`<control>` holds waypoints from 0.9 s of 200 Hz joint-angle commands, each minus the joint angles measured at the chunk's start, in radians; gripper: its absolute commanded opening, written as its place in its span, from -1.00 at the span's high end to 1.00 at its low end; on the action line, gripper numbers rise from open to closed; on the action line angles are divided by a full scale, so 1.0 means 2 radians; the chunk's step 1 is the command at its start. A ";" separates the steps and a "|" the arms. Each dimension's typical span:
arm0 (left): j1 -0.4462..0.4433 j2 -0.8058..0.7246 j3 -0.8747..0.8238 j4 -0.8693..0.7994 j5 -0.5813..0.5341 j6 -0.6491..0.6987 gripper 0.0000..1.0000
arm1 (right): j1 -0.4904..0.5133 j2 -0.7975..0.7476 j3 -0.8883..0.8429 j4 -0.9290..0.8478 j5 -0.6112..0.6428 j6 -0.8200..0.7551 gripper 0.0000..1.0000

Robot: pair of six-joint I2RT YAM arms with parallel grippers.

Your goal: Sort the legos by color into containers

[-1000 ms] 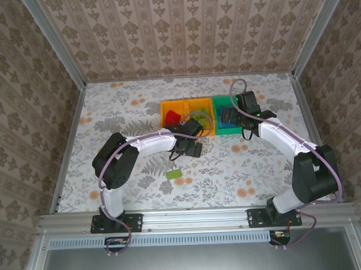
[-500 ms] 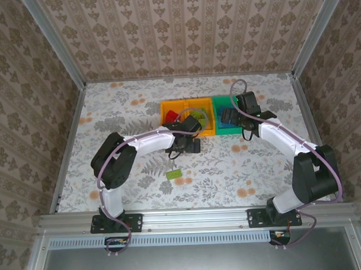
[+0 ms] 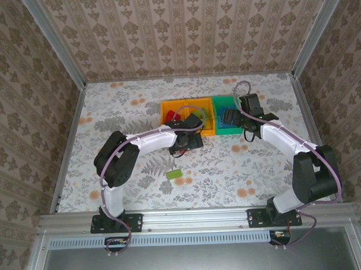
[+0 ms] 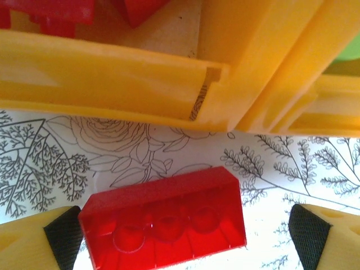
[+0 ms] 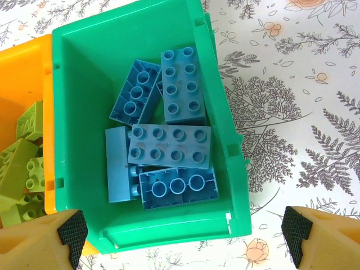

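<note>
A red lego [image 4: 166,216] lies hollow side up on the table, just in front of the left orange container [image 4: 112,79]. My left gripper [image 4: 185,236] is open around it, with the brick close against the left pad [image 4: 62,236] and a gap to the right pad [image 4: 309,236]. In the top view the left gripper [image 3: 186,140] covers this brick. My right gripper [image 5: 183,230] hangs open over the green container [image 5: 73,84], which holds several blue legos [image 5: 169,146]. Nothing is between its fingers. Lime legos [image 5: 22,163] fill the middle orange container [image 5: 22,73].
The three containers stand in a row: left orange [image 3: 165,106] with red legos [image 3: 171,116], middle orange [image 3: 211,131], green [image 3: 217,103]. A lime lego [image 3: 174,173] lies alone on the flowered table [image 3: 120,113], nearer the arm bases. Metal rails border the table.
My left gripper has moved a little farther from the bases, up to the front of the orange containers. The right arm has hardly moved.
</note>
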 commanded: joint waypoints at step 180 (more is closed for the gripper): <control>0.008 -0.112 -0.003 -0.038 -0.054 0.118 -0.20 | 0.063 -0.110 -0.100 0.030 0.024 0.006 -0.79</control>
